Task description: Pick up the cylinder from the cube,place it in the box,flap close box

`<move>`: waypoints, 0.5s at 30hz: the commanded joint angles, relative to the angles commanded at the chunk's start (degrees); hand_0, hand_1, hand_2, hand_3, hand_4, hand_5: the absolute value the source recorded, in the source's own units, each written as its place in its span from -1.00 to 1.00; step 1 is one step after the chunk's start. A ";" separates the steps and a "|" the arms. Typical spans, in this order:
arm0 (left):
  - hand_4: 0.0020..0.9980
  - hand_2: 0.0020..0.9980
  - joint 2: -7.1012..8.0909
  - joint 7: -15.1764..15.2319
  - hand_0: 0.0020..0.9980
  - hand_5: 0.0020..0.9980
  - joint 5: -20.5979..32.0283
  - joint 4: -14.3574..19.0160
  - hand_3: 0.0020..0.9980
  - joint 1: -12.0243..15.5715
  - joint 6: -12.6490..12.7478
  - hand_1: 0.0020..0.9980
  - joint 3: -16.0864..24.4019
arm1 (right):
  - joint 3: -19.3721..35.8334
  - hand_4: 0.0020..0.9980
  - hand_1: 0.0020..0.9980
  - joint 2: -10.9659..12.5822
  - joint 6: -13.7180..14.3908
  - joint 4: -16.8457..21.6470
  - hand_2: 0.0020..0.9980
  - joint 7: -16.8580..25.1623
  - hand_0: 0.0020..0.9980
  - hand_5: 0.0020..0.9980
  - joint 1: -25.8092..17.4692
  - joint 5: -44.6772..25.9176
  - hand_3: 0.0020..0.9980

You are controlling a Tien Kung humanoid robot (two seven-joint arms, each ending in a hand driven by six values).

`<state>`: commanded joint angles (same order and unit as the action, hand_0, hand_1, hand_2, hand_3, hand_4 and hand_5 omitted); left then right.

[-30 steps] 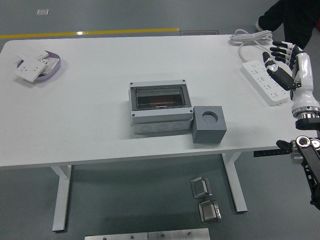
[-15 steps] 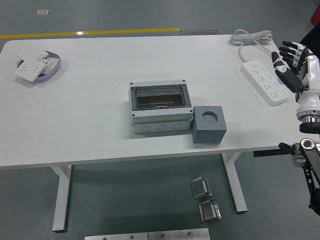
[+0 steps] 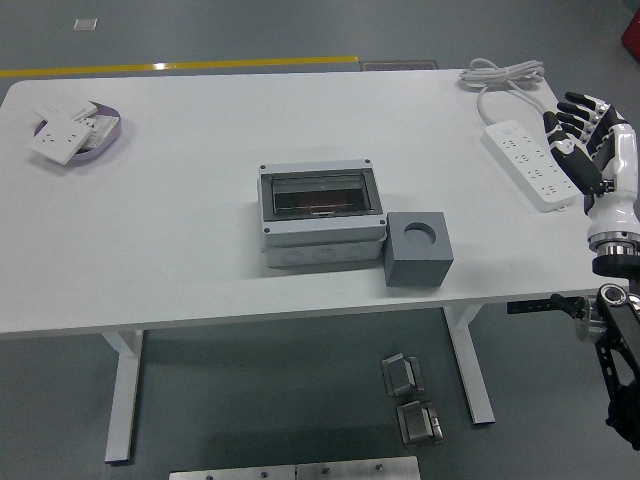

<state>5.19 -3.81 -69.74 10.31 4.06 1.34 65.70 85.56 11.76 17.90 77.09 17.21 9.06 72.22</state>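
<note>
White tabletop point(image 3: 180, 200) is carrying the box point(image 3: 320, 213), flap shut, with the cube point(image 3: 418, 248) touching at its four o'clock, socket empty; no cylinder is showing. Right hand point(image 3: 585, 140) is hovering at three o'clock, fingers spread, holding nothing: confirming closure seems wisest.

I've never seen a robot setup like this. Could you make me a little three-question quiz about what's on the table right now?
1. True or false: the grey cube touches the box.
2. Which lies nearest the right hand? A) the purple dish of white plates B) the power strip C) the cube
3. Fill in: the round hole in the cube's top looks ____.

Key
1. True: it sits against the box's front right corner.
2. B: the hand, fingers spread and holding nothing, hovers at the table's right edge by the strip.
3. Empty: no cylinder shows in it.
</note>
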 joint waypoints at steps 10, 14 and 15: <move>0.35 0.20 0.19 -0.36 0.19 -0.40 -0.01 0.00 0.22 0.15 0.15 0.24 0.22 | -0.35 0.61 0.37 0.11 -0.06 -1.08 0.33 -0.44 0.47 -0.34 0.39 -0.13 0.35; 0.35 0.20 0.15 -0.45 0.19 -0.40 -0.12 0.00 0.22 0.32 0.31 0.24 0.38 | -0.50 0.61 0.37 0.15 -0.08 -1.32 0.33 -0.50 0.47 -0.34 0.56 -0.16 0.35; 0.35 0.20 0.14 -0.46 0.19 -0.40 -0.14 0.00 0.22 0.37 0.35 0.24 0.41 | -0.55 0.60 0.37 0.19 -0.08 -1.36 0.32 -0.52 0.47 -0.34 0.59 -0.16 0.35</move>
<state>5.33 -4.27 -69.88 10.31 4.43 1.68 66.10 85.01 11.94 17.81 75.73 16.68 9.66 72.05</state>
